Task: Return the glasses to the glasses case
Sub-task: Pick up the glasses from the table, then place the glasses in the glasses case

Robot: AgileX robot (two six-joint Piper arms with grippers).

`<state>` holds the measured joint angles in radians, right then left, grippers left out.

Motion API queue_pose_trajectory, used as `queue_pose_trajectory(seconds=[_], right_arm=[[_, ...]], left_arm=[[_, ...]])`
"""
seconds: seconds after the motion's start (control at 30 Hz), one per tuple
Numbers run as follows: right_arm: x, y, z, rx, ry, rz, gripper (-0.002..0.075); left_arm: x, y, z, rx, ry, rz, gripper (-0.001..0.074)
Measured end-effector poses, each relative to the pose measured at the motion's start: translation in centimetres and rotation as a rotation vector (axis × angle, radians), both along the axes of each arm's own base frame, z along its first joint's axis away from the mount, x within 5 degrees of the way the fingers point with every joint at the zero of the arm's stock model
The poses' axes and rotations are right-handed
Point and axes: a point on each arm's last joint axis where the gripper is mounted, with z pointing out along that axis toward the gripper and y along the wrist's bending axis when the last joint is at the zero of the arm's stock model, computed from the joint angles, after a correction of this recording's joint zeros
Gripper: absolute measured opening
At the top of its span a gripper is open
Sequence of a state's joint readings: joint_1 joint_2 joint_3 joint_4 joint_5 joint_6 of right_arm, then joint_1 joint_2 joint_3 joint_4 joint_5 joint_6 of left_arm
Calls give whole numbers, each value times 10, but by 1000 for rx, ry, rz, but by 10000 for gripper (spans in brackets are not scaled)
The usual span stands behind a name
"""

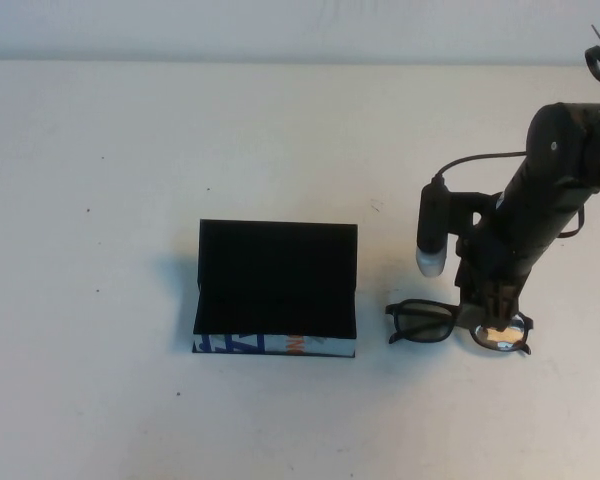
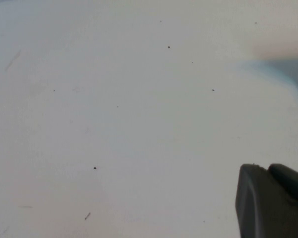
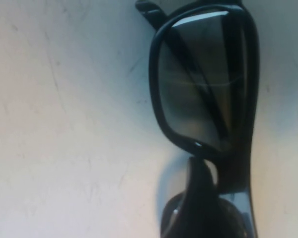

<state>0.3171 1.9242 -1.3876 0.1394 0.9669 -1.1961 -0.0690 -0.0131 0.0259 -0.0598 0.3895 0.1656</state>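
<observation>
The glasses case (image 1: 276, 280) lies open in the middle of the table, its black lid raised at the back and its white front with blue and orange print (image 1: 270, 345) facing me. To its right the dark-rimmed glasses (image 1: 425, 322) rest on the table with their arms folded. My right gripper (image 1: 500, 318) is lowered over their right lens, open. In the right wrist view one finger (image 3: 198, 198) sits by the bridge, and the frame (image 3: 203, 84) runs between the jaws. My left gripper (image 2: 268, 169) shows only in its wrist view, shut over bare table.
The white table (image 1: 100, 200) stretches left of and behind the case. The right arm's wrist camera (image 1: 435, 230) hangs just above the glasses' left lens. A wall edge runs along the back.
</observation>
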Motion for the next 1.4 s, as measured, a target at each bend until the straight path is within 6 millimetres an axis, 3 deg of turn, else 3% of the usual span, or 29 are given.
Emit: queue_pose_trajectory(seconds=[0.5, 1.07, 1.23, 1.4], right_arm=[[3, 1, -21, -15, 60, 0, 387], [0, 1, -12, -6, 64, 1, 88], [-3, 0, 2, 2, 37, 3, 76], [-4, 0, 3, 1, 41, 5, 76]], left_arm=[[0, 0, 0, 0, 0, 0, -2], [0, 0, 0, 0, 0, 0, -2], [0, 0, 0, 0, 0, 0, -2], [0, 0, 0, 0, 0, 0, -2]])
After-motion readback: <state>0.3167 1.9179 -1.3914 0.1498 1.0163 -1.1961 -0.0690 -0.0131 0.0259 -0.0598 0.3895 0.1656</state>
